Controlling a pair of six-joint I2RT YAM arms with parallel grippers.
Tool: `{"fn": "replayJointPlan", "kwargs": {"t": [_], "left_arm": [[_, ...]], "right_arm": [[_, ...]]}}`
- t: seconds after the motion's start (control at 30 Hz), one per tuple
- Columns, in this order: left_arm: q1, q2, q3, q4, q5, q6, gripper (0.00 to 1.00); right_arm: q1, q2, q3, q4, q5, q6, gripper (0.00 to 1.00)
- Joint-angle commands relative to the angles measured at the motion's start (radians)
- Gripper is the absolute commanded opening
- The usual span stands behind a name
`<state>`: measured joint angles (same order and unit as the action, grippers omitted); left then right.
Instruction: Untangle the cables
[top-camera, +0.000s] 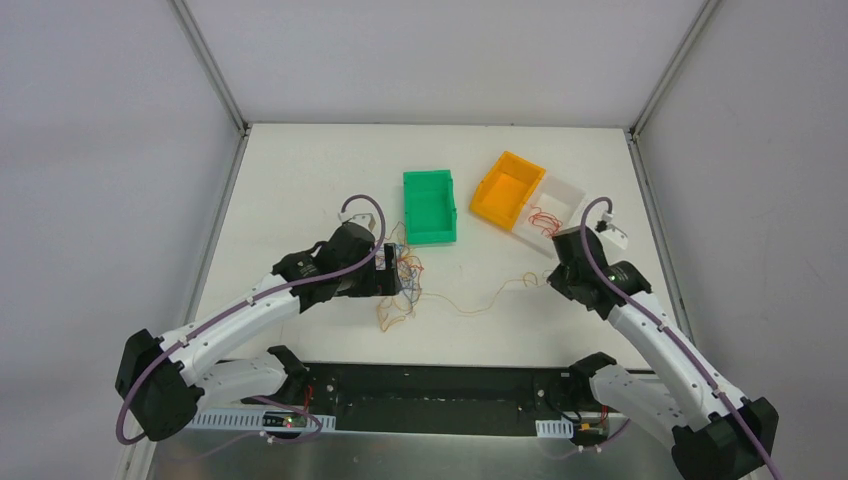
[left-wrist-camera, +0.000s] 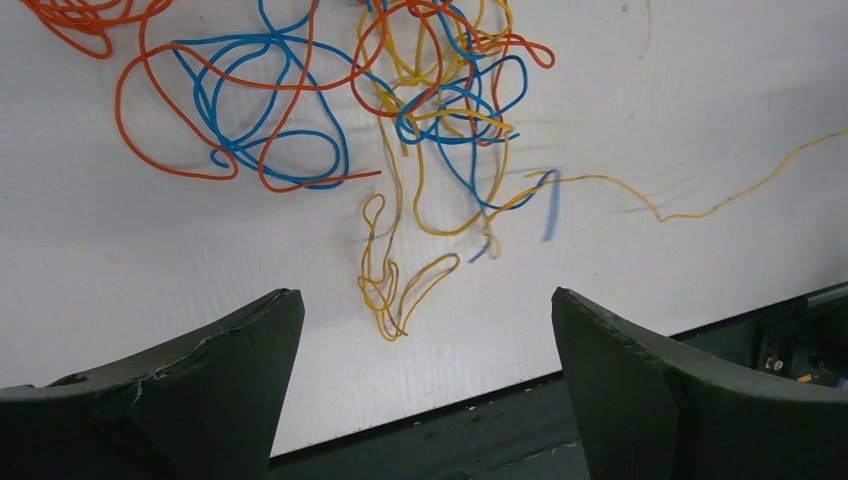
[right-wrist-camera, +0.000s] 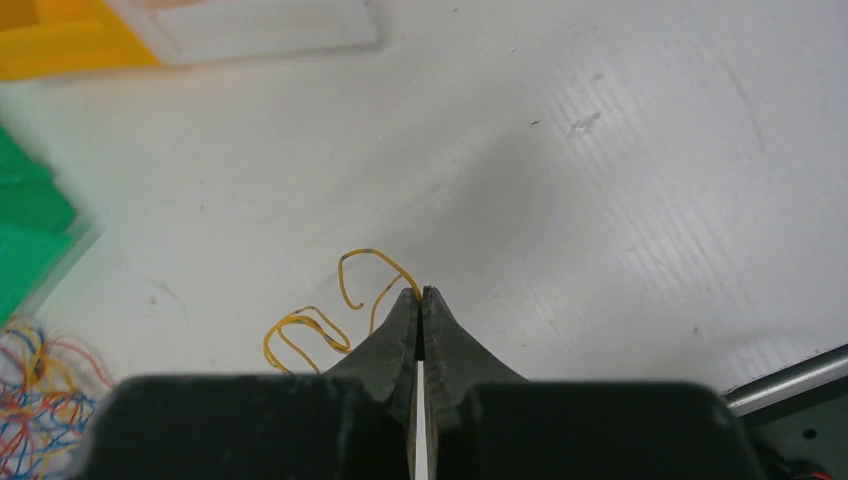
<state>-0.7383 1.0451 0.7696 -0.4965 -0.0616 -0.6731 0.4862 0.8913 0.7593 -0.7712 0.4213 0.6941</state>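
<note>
A tangle of thin orange, blue, red and yellow cables (top-camera: 405, 278) lies left of the table's middle. It fills the top of the left wrist view (left-wrist-camera: 400, 90). My left gripper (left-wrist-camera: 425, 295) is open and empty, just near of the tangle, above a small yellow loop (left-wrist-camera: 390, 290). One long yellow cable (top-camera: 480, 300) runs from the tangle to the right. My right gripper (right-wrist-camera: 421, 292) is shut on its curly end (right-wrist-camera: 365, 255), low over the table. The tangle shows blurred at the lower left of the right wrist view (right-wrist-camera: 40, 400).
A green bin (top-camera: 430, 207) stands behind the tangle. An orange bin (top-camera: 507, 188) and a white bin (top-camera: 570, 190) holding thin red cables (top-camera: 545, 217) stand at the back right. The table's front edge (left-wrist-camera: 450, 395) shows at the bottom of the left wrist view.
</note>
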Motion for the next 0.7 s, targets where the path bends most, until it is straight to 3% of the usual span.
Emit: {"fn": "replayJointPlan", "kwargs": {"t": [0.0,0.07,0.13,0.2,0.33,0.37,0.5,0.67], "left_arm": [[0.004,0.044,0.008,-0.013,-0.07,-0.012,0.99],[0.004,0.082,0.03,-0.011,-0.074,0.007,0.97],[0.004,0.121,0.052,-0.014,-0.077,0.024,0.95],[0.004,0.15,0.067,-0.014,-0.086,0.024,0.95],[0.004,0.185,0.083,-0.013,-0.115,0.026,0.95],[0.004,0.196,0.087,-0.013,-0.119,0.032,0.95],[0.013,0.24,0.105,-0.013,-0.132,0.045,0.95],[0.04,0.28,0.125,-0.013,-0.134,0.052,0.95]], "right_arm": [[-0.067,-0.003,0.035,-0.055,0.022,-0.041,0.0],[-0.069,0.003,0.019,0.018,-0.201,-0.168,0.03],[-0.068,-0.005,-0.009,0.084,-0.386,-0.211,0.13],[-0.063,-0.02,-0.047,0.153,-0.536,-0.224,0.4],[-0.006,-0.005,-0.061,0.185,-0.573,-0.257,0.82],[0.023,0.014,-0.05,0.18,-0.571,-0.276,0.88],[0.205,0.133,0.024,0.152,-0.513,-0.329,0.95],[0.431,0.271,0.096,0.146,-0.31,-0.342,0.99]]}}
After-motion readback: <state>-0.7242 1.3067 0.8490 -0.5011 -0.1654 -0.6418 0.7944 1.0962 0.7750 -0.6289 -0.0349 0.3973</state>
